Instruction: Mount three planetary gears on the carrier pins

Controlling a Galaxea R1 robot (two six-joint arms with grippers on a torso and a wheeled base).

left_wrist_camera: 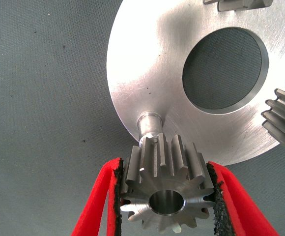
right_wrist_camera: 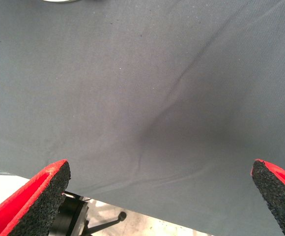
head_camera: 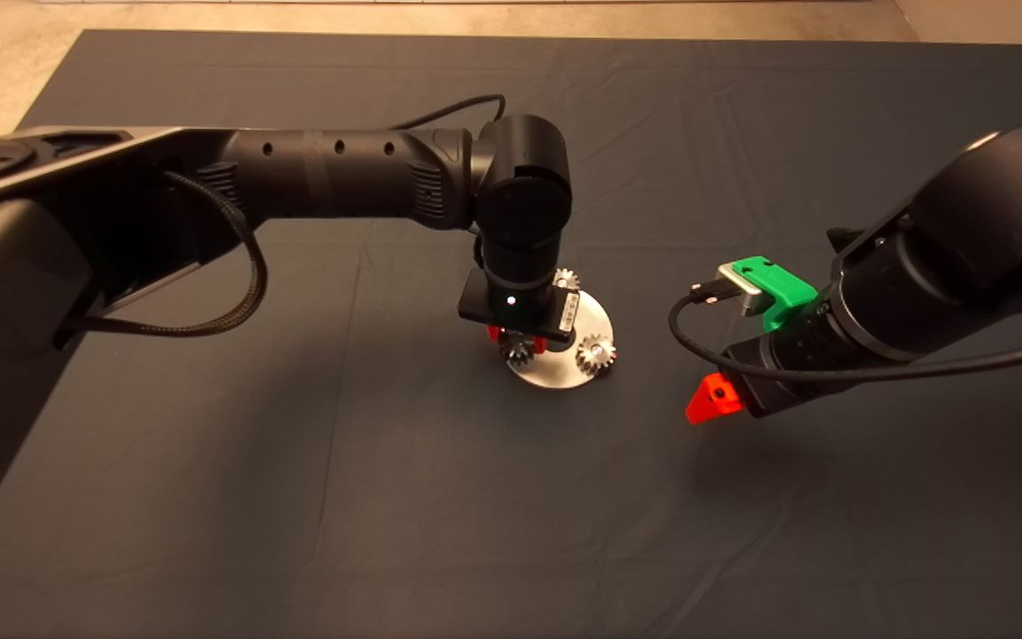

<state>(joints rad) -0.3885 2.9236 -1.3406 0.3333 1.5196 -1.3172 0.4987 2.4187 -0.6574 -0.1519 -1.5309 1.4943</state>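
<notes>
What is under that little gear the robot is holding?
Below the gear held in the left gripper a bare pin stands on the silver disc. The gear covers the pin's tip, so whether it has started onto it cannot be seen.

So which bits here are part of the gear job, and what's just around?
Job:
- gear clamped in left gripper
- bare pin
- disc
- two gears on the disc

Just around:
- right gripper, open, holding nothing
- dark mat

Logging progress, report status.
Left gripper shut on third gear, above bare pin. Two gears seated on disc. Right gripper open, idle. Nothing blocking.
</notes>
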